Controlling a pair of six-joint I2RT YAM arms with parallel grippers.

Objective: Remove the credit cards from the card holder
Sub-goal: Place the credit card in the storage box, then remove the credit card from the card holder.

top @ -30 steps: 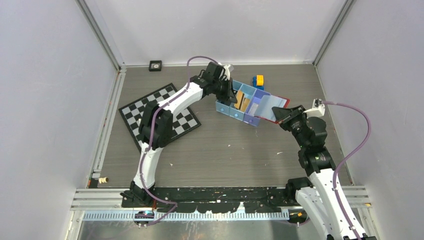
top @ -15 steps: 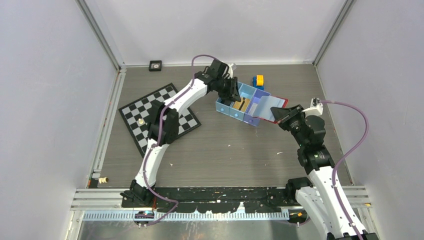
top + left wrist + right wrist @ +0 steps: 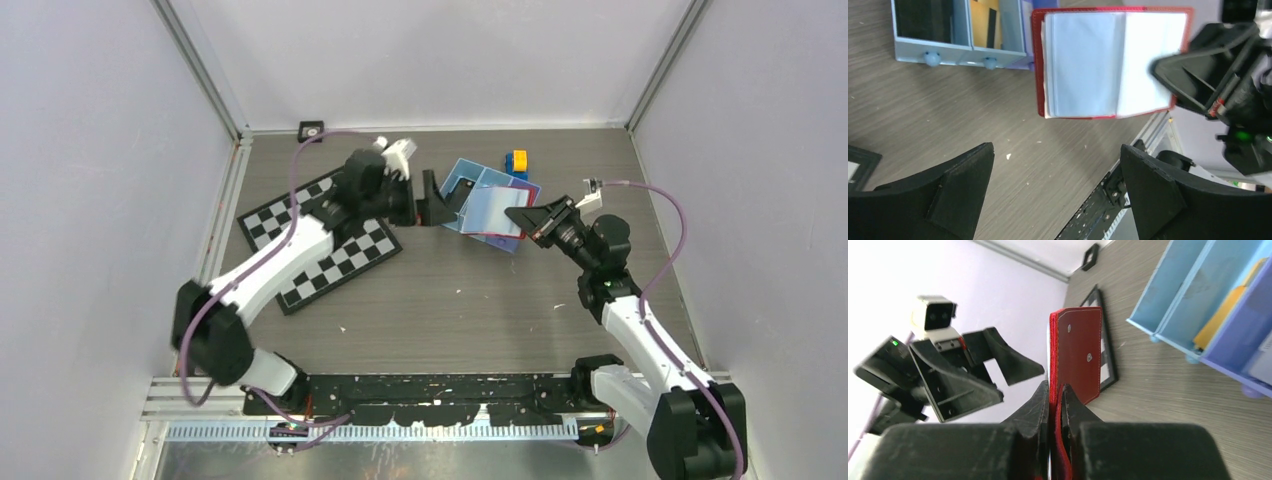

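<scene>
The card holder (image 3: 492,212) is a red wallet held open in the air, its pale blue-grey sleeves (image 3: 1108,62) facing my left wrist camera. My right gripper (image 3: 518,216) is shut on its red edge (image 3: 1078,350), pinching it between both fingers (image 3: 1055,395). My left gripper (image 3: 440,205) hovers just left of the holder, jaws wide apart and empty (image 3: 1055,170). An orange-gold credit card (image 3: 983,20) with a black stripe stands in a compartment of the blue tray (image 3: 958,50), also seen in the right wrist view (image 3: 1223,315).
The blue tray (image 3: 478,172) sits behind and partly under the held wallet. A yellow and blue block (image 3: 517,160) lies beyond it. A chessboard (image 3: 320,240) lies under the left arm. A small black square (image 3: 311,130) rests by the back wall.
My left gripper opened and drew back leftward out of the tray. My right gripper carried the open card holder left, over the tray's near side.
</scene>
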